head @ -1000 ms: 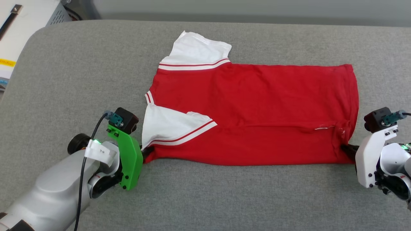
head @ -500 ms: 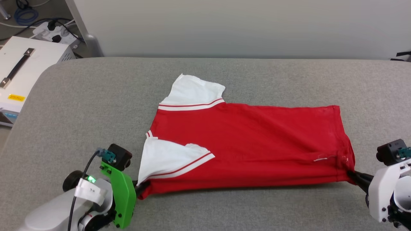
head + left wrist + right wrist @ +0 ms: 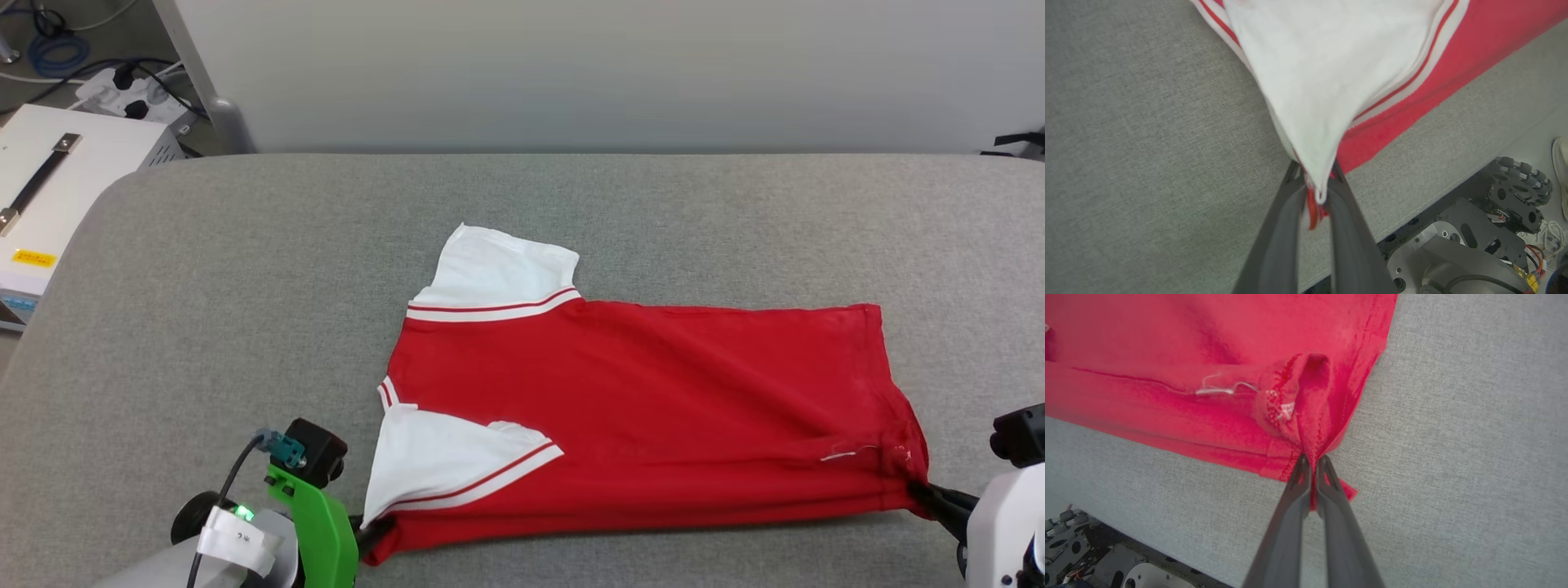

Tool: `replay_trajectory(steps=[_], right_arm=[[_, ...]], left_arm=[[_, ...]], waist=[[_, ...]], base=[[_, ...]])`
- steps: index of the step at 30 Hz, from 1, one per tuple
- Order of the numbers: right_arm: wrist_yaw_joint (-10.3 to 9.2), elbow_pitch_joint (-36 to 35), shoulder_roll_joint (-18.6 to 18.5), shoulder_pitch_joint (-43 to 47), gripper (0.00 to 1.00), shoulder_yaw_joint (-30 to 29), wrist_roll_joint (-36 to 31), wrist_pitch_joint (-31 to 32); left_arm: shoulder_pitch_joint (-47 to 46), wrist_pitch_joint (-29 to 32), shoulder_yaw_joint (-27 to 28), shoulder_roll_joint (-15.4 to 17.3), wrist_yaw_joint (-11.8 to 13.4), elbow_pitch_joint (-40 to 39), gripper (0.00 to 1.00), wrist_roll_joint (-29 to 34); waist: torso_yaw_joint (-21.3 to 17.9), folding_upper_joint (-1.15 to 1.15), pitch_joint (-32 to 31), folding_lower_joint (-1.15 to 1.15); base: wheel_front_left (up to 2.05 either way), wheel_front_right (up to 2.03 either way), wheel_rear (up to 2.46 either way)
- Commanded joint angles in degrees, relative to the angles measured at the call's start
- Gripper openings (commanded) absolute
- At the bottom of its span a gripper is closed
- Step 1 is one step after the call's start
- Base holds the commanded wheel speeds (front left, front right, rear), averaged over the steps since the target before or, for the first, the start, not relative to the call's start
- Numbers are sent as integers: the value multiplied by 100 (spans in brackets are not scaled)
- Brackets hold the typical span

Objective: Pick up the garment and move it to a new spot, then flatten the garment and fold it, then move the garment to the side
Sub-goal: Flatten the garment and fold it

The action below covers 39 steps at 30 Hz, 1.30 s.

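The garment (image 3: 653, 408), a red jersey with white sleeves and red-white trim, lies folded lengthwise on the grey table, stretched between my two grippers. My left gripper (image 3: 371, 532) is shut on its near left corner, where the white sleeve (image 3: 1327, 81) bunches between the dark fingers (image 3: 1286, 228). My right gripper (image 3: 922, 492) is shut on the near right hem corner; in the right wrist view the red fabric (image 3: 1306, 400) puckers into the closed gripper (image 3: 1311, 462). A second white sleeve (image 3: 502, 269) sticks out at the far left.
The grey padded table (image 3: 245, 327) has free room to the left and behind the garment. A white box with a black handle (image 3: 49, 188) and cables stand off the table's far left. The robot's wheeled base (image 3: 1474, 228) shows below the near edge.
The head camera has tilted up, so the wall and floor come into view. Both grippers keep their hold and have drawn the garment closer to the near edge.
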Motion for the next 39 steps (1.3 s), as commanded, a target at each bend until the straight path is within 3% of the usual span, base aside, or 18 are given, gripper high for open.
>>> replay_trajectory(steps=[1, 10, 11, 12, 13, 14, 15, 20, 25, 33, 39], right_arm=[[-4, 29, 80, 15, 0, -82, -86, 79], [-4, 666, 631, -352, 0, -108, -324, 138], [-4, 759, 684, -380, 0, -73, -353, 83], [-4, 830, 717, -394, 0, -44, -380, 33], [-4, 910, 762, -405, 27, -26, -403, -57], [-4, 960, 798, -407, 90, -25, -414, -148], [-4, 1002, 833, -403, 100, -45, -442, -281], [-4, 937, 883, -244, 100, -309, -753, -1015], [-4, 555, 1060, -71, 100, -904, -1201, -1677], [-4, -427, 1897, -79, 100, -1954, -2432, -2481], [-4, -1293, 2463, -145, 100, -2278, -3170, -2844]], left_arm=[[50, -32, 35, -3, 57, 87, 0, -9], [-87, -122, 63, -470, -152, 992, 0, -52], [-92, -155, 57, -525, -193, 1119, 17, -40], [-94, -190, 61, -570, -219, 1210, 65, -41], [-93, -249, 70, -616, -248, 1302, 100, -36], [-89, -305, 81, -639, -270, 1356, 100, -30], [-80, -352, 84, -648, -296, 1410, 100, -22], [-123, -600, 120, -473, -299, 1335, 100, 157], [-328, -940, 308, -138, -81, 890, 100, 411], [-1078, -1284, 785, 147, 342, 310, 100, 790], [-1983, -1107, 1032, -23, 205, 484, 100, 931]], waist=[[-37, 0, 132, 0], [-27, 0, 458, 0], [-19, 0, 459, 0], [-6, 0, 450, 0], [14, 0, 427, 0], [30, 0, 402, 0], [47, 0, 363, 0], [135, 0, 129, 0], [120, 0, 19, 0], [-93, 0, 127, 0], [-316, 0, 503, 0]], base=[[0, 0, 0], [0, 0, 0], [0, 0, 0], [0, 0, 0], [0, 0, 0], [0, 0, 0], [0, 0, 0], [0, 0, 0], [0, 0, 0], [0, 0, 0], [0, 0, 0]])
